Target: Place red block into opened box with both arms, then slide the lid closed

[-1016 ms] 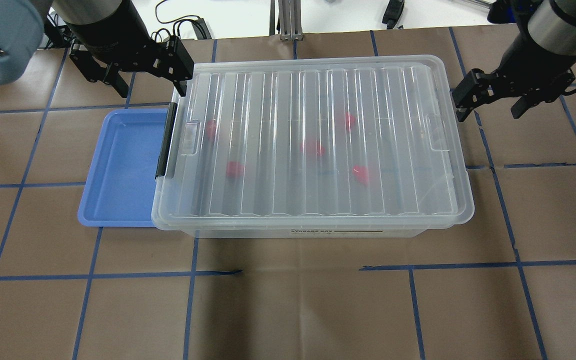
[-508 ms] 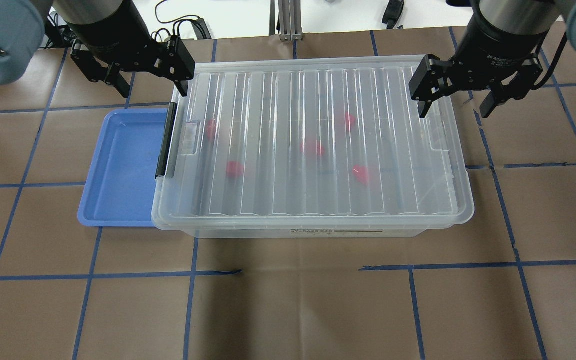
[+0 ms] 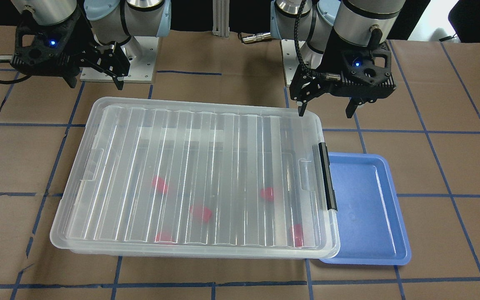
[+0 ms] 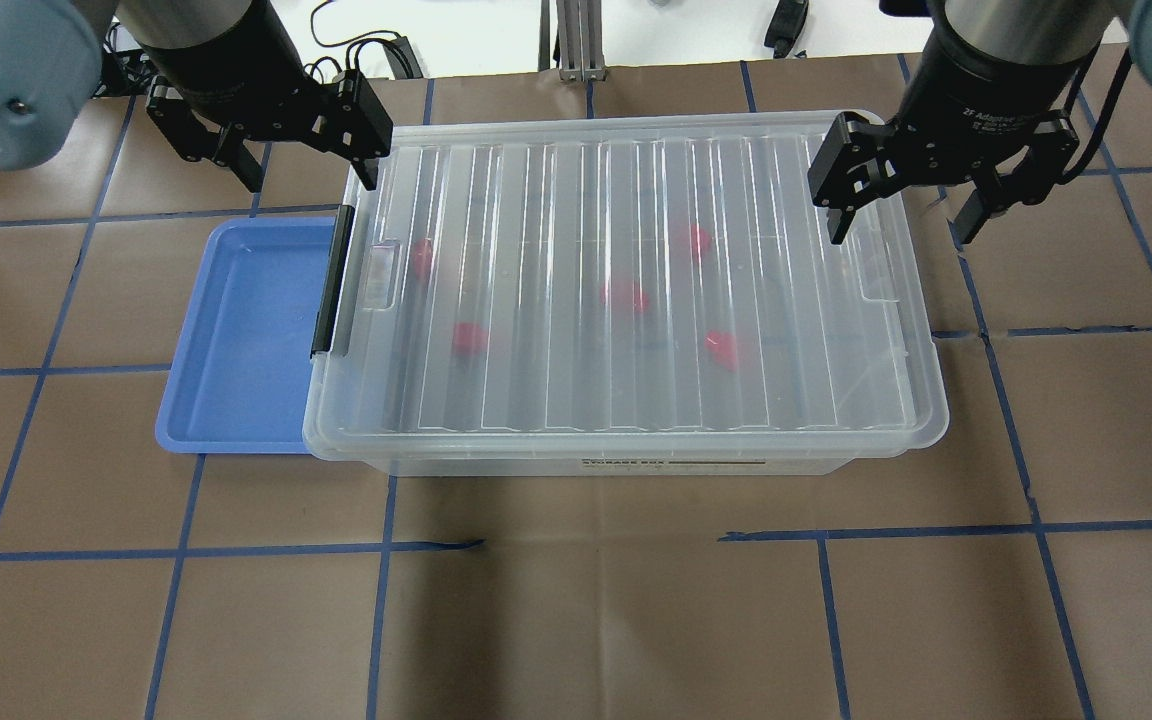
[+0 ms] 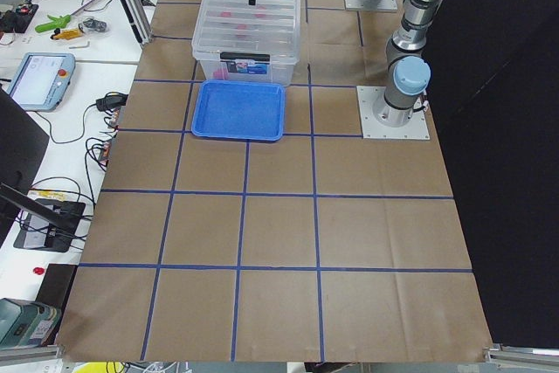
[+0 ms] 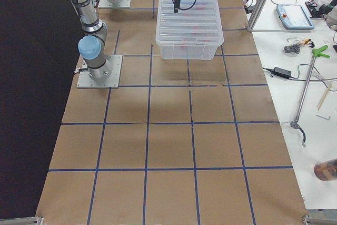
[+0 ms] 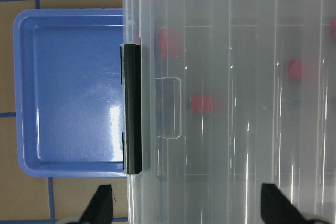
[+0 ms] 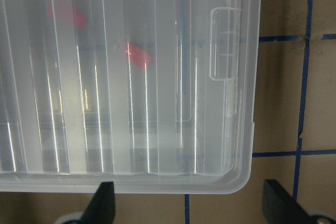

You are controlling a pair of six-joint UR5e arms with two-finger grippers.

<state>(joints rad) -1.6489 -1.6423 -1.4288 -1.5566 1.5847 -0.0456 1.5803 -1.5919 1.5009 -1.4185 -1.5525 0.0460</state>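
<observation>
The clear box (image 4: 636, 465) stands mid-table with the ribbed clear lid (image 4: 556, 190) lying over it. Several red blocks, such as one (image 4: 624, 295) near the middle, show blurred through the lid. A black latch bar (image 4: 333, 280) runs along the box's left end. My left gripper (image 4: 306, 165) is open above the box's left end, one finger over the lid and one outside it. My right gripper (image 4: 901, 225) is open astride the front right corner of the lid. Neither holds anything. Both wrist views look down on the lid (image 7: 236, 103) (image 8: 131, 77).
An empty blue tray (image 4: 246, 340) lies against the box's left end, partly under it. Brown paper with a blue tape grid covers the table (image 4: 586, 620). The arm bases (image 3: 140, 62) stand in front of the box. Benches with tools and cables line the table's back side.
My right gripper swung in from beyond the box's right end to over the lid's front right corner, still open. The left gripper barely shifted. Box, lid and blocks have not moved.
</observation>
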